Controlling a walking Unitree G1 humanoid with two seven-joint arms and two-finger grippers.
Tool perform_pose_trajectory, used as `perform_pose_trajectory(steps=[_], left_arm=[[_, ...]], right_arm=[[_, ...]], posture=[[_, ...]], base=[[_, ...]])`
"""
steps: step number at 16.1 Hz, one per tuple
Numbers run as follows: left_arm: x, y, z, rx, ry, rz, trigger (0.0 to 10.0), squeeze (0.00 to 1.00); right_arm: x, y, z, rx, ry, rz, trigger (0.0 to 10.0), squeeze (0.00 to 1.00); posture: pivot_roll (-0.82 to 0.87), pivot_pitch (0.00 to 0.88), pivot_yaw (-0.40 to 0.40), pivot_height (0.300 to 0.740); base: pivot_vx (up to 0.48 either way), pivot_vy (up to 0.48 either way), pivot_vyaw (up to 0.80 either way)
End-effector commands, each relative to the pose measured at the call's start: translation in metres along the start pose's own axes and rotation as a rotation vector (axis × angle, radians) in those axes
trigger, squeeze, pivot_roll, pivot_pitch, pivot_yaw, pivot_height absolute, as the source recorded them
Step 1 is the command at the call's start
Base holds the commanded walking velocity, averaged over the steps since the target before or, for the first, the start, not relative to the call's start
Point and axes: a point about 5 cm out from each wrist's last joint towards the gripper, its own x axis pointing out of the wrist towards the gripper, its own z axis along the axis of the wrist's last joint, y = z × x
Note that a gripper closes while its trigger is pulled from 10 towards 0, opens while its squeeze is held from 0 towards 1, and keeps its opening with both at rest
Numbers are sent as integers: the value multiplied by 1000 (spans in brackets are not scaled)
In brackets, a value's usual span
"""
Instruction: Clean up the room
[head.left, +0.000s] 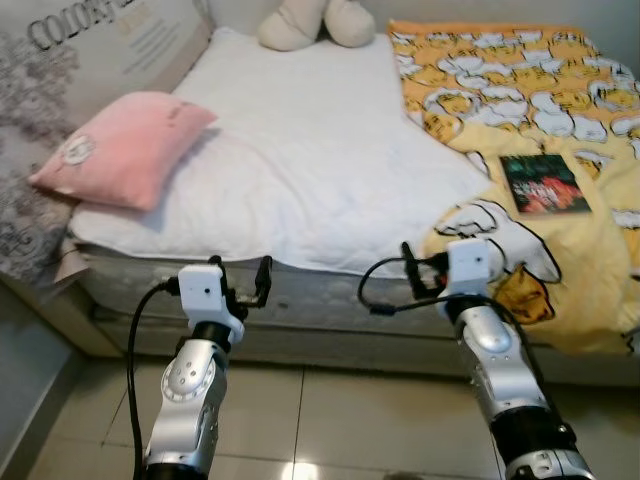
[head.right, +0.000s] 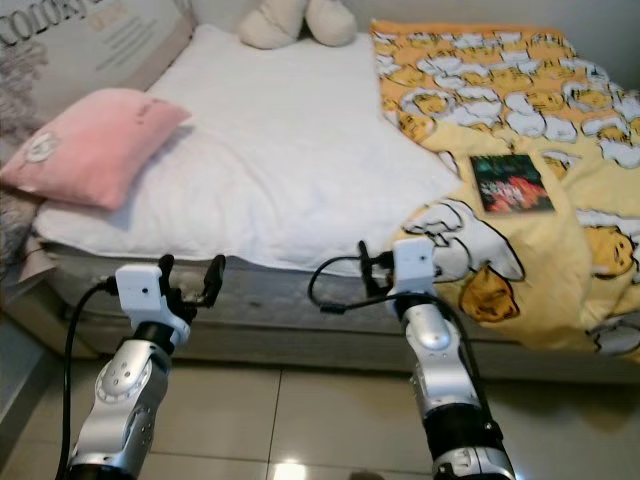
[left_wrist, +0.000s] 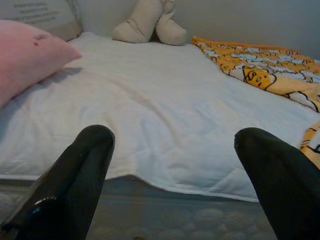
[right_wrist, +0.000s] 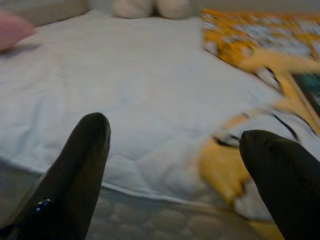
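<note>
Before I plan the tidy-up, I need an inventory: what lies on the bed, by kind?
Pink pillow: 1
Cream plush toy: 1
Yellow patterned blanket: 1
Dark-covered book, on the blanket: 1
Total: 4

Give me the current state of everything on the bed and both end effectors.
Left end effector: open, empty, at the mattress edge.
Right end effector: open, empty, at the mattress edge.
Pink pillow: tilted against the headboard cushion.
Yellow duck blanket: rumpled, hanging over the bed edge.
Book: closed, flat on the blanket.
Plush toy: lying on the white sheet.
</note>
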Motion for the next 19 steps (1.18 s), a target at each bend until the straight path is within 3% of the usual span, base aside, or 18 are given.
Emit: perform_pose_trajectory(steps=[1,19], left_arm=[[1,5,1,18,0,16,10000,0],[7,-1,2,43,-2,-47,10000,0]], right_arm=[[-3,-11,-3,56,0,-58,10000,0],[-2,-4,0,23,-38,-51,10000,0]], posture=[[-176,0,71,740],[-185,0,107,740]], base=[[0,-480,0],[0,-480,0]])
